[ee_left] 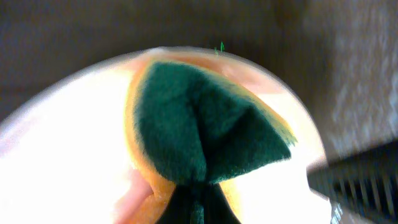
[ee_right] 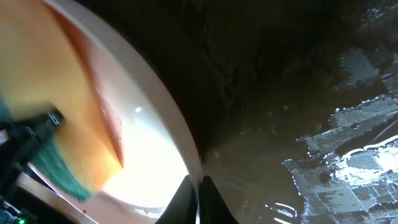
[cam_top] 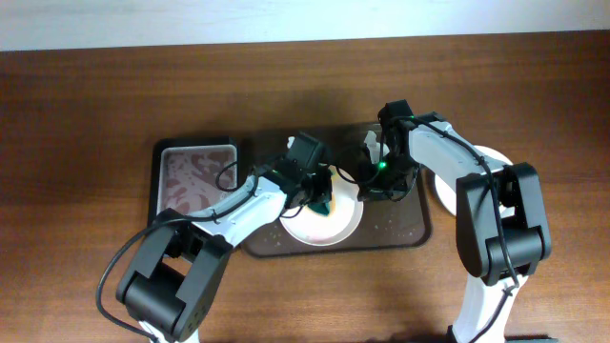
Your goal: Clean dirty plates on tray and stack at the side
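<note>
While the round white plate [cam_top: 329, 229] lies flat near the middle of the dark brown tray [cam_top: 405, 229], whose long axis runs left to right across the wooden table [cam_top: 76, 114], the left gripper [cam_top: 319, 196] is clamped on a folded sponge [ee_left: 199, 124]. The sponge's rough green scouring face fans away from the grip over soft orange foam, pressed onto the glossy, red-smeared plate. The right gripper [ee_right: 198, 198] pinches the plate's thin right rim, jaws closed; a second white plate [cam_top: 441, 195] sits just beside the tray's right end.

White plate [cam_top: 329, 230] streaked red; sponge [ee_left: 199, 118] green over orange; tray [cam_top: 405, 225] brown.
</note>
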`<state>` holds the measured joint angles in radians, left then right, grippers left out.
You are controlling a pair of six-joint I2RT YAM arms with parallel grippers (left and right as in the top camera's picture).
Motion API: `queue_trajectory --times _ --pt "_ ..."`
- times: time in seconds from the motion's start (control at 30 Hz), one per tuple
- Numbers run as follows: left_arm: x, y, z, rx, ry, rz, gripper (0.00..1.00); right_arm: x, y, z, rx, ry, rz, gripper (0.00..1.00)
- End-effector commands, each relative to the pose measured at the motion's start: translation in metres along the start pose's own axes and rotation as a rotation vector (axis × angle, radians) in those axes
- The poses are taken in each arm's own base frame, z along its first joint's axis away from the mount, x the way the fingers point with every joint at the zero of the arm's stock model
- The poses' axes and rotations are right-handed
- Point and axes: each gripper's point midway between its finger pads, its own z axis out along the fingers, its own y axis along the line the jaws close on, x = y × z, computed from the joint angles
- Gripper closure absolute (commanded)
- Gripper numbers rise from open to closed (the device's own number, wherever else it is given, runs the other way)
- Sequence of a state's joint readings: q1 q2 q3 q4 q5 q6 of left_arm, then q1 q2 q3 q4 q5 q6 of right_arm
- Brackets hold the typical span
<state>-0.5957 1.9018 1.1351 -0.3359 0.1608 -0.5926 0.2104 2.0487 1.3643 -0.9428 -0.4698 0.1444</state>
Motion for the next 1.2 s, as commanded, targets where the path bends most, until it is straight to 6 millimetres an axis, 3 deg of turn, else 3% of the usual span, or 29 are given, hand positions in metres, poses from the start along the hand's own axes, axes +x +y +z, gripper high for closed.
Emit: queue_trajectory --times 0.0,0.13,0.37,0.67,0.83,0.93,1.03,1.17 --pt "0.042 -0.009 0.003 0.079 0.188 -0.085 1.0 0.0 0.002 0.005 -0.015 0.007 -0.009 0.96" --pt "0.037 -0.01 0.0 0.114 0.209 -0.26 1.0 0.001 0.002 0.005 -0.014 0.01 -0.008 0.96" --pt "0.034 -0.015 0.0 0.125 0.208 -0.38 1.0 0.001 0.002 0.005 -0.014 0.011 -0.007 0.96" --pt "0.007 0.025 0.008 -0.161 -0.074 -0.355 1.0 0.001 0.002 0.005 -0.014 0.011 -0.007 0.96" --pt "-0.009 0.067 -0.007 -0.388 -0.23 -0.327 1.0 0.002 0.002 0.005 -0.014 0.014 -0.006 0.96" --pt "-0.013 0.082 -0.012 -0.436 -0.238 -0.309 1.0 0.003 0.002 0.005 -0.013 0.017 -0.004 0.96" --pt "-0.005 0.079 -0.011 -0.37 -0.124 -0.287 1.0 0.004 -0.002 0.005 0.008 0.022 0.0 0.96" --pt "0.012 0.048 -0.022 -0.161 0.09 -0.242 1.0 0.006 -0.013 0.004 0.071 0.025 0.032 0.96"
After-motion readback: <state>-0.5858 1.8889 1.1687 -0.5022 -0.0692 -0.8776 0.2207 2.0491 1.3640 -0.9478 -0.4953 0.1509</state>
